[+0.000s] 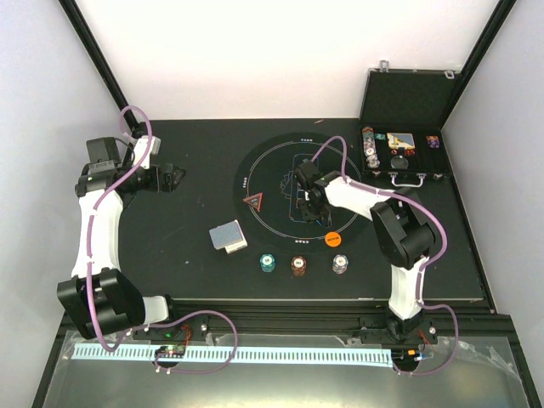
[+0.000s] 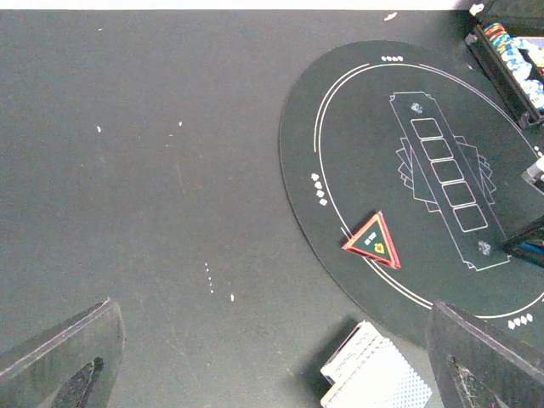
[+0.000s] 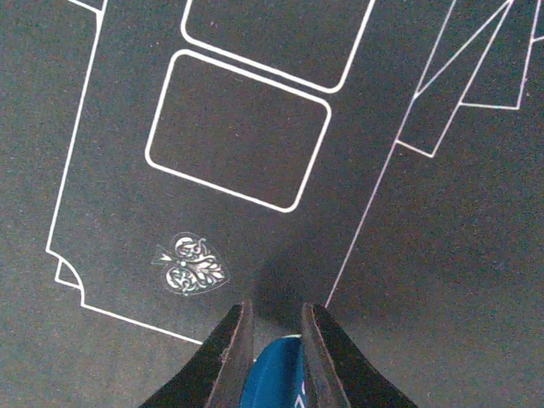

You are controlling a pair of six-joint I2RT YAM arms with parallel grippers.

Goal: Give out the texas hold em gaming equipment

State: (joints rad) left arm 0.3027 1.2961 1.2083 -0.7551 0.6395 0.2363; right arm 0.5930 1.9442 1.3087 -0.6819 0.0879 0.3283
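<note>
My right gripper [image 1: 302, 189] is shut on a blue round button [image 3: 274, 374] and holds it over the round black mat [image 1: 280, 161], near the printed spade and card outlines. An orange button [image 1: 332, 240] lies at the mat's near edge. A small red triangle [image 1: 254, 202] sits on the mat's left rim, and also shows in the left wrist view [image 2: 374, 240]. A deck of cards [image 1: 229, 236] lies left of the mat, and also shows in the left wrist view [image 2: 374, 374]. Green [image 1: 269, 263], brown-red [image 1: 298, 266] and whitish [image 1: 340, 264] chip stacks stand in a row. My left gripper [image 1: 176, 178] is open and empty at far left.
An open black case [image 1: 404, 153] with chips and other items stands at the back right. Black frame posts rise at both back corners. The table's near edge runs just below the chip row.
</note>
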